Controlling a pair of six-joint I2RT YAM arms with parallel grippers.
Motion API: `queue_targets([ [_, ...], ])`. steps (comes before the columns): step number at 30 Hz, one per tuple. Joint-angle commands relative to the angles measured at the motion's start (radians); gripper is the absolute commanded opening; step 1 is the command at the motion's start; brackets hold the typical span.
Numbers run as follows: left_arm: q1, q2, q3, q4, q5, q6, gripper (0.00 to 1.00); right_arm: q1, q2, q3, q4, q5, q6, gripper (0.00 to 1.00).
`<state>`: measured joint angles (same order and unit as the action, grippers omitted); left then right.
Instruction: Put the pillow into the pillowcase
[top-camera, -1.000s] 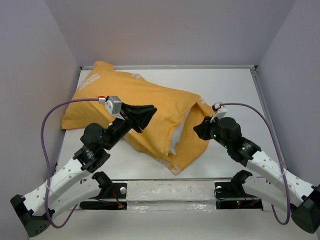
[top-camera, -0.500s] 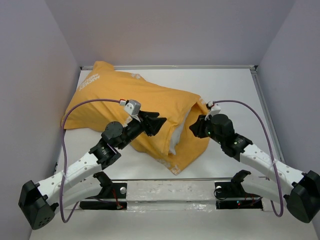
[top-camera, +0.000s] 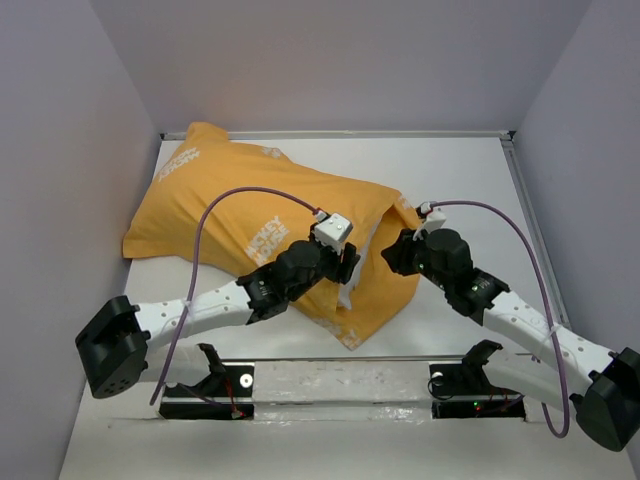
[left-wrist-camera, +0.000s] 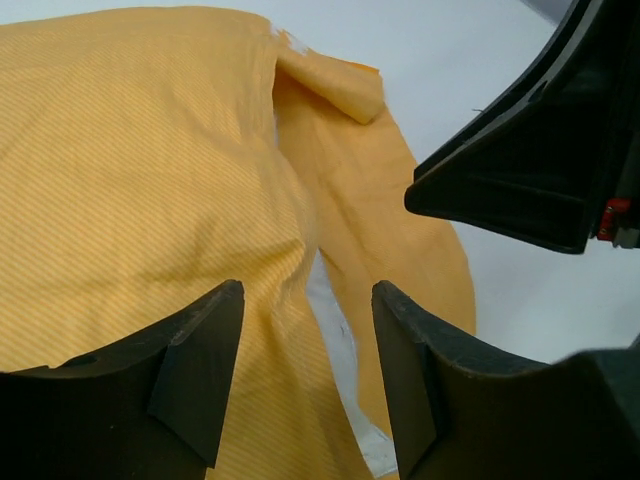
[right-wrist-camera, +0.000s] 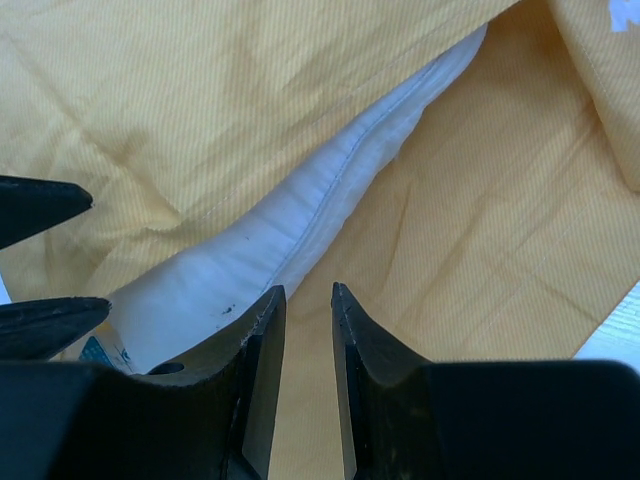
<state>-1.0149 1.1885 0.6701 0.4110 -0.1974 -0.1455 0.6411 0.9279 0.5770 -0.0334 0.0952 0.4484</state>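
While the pillowcase (top-camera: 240, 195) lies slantwise across the left half of the white surface (top-camera: 450, 180), its thin orange-yellow cloth shows a fine diagonal weave and soft creases in both wrist views. It is puffed into a plump, rounded rectangle, with its mouth turned toward the right and a loose flap drooping toward the near edge. White lettering (top-camera: 262, 237) is printed on its upper face. The pillow (right-wrist-camera: 300, 230) sits almost wholly inside. Only a narrow wedge of smooth white fabric with a stitched seam shows between the sack's upper and lower lips, and a small teal-and-white tag (right-wrist-camera: 100, 350) sits at its edge. The left pincer (left-wrist-camera: 307, 290) hangs over the upper lip at the mouth, its matte black wedge-shaped fingers spread wide with nothing between them. The right pincer (right-wrist-camera: 306, 290) faces it from the other side of the opening, just above the lower lip. Its fingers are parted only by a slim slit, and no cloth can be seen pinched in that gap. A glossy purple cable (top-camera: 245, 195) arcs over the left arm.
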Motion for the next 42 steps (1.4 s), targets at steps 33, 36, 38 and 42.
queue_targets([
  [33,-0.07,0.108,0.076,0.04,-0.351,0.083,0.03,-0.017,0.057,-0.017,0.11,-0.087,0.027,0.31],
  [36,-0.008,-0.042,0.022,0.124,-0.203,-0.001,0.02,-0.017,0.156,-0.016,0.203,-0.133,0.049,0.32],
  [38,0.019,-0.084,0.017,0.133,-0.125,-0.031,0.02,-0.017,0.238,-0.008,0.269,-0.14,0.064,0.32],
  [42,0.071,-0.102,-0.024,0.167,-0.027,-0.104,0.01,0.003,0.379,-0.019,0.418,-0.112,0.116,0.34],
])
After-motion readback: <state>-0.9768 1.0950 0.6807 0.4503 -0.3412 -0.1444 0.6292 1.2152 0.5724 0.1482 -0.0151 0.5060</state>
